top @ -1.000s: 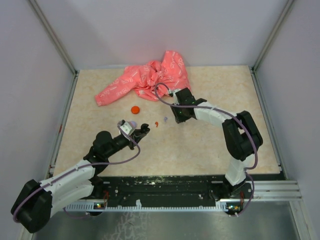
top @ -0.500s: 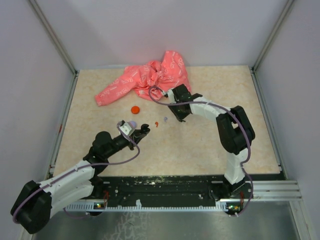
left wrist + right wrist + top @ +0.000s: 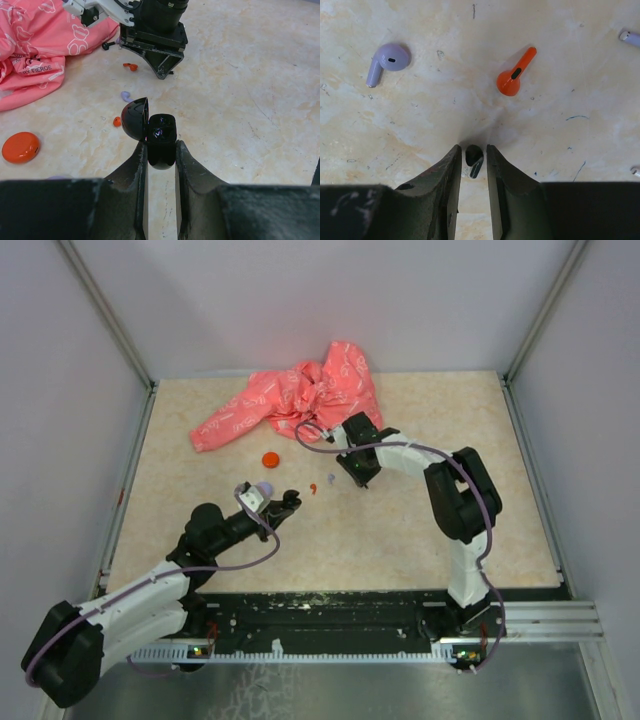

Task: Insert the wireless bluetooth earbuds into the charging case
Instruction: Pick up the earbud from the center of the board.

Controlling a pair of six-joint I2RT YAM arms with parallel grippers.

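My left gripper [image 3: 161,150] is shut on an open black charging case [image 3: 161,137] with its lid tipped left, held above the table; it also shows in the top view [image 3: 285,502]. My right gripper [image 3: 472,155] is down at the table with its jaws narrowly apart around a tiny black earbud [image 3: 474,156], a thin gap on each side. An orange-red earbud [image 3: 515,76] lies just beyond the fingertips. A second orange-red earbud [image 3: 116,121] lies by the black case. A closed red-orange disc case [image 3: 270,459] lies on the table to the left.
Two lavender earbuds lie near the right gripper. A lavender disc [image 3: 264,487] sits by the left wrist. A crumpled pink printed cloth [image 3: 300,395] lies at the back. Walls enclose three sides.
The right arm's elbow has swung left and its gripper has shifted slightly back and left. The left arm and its black case have stayed put.
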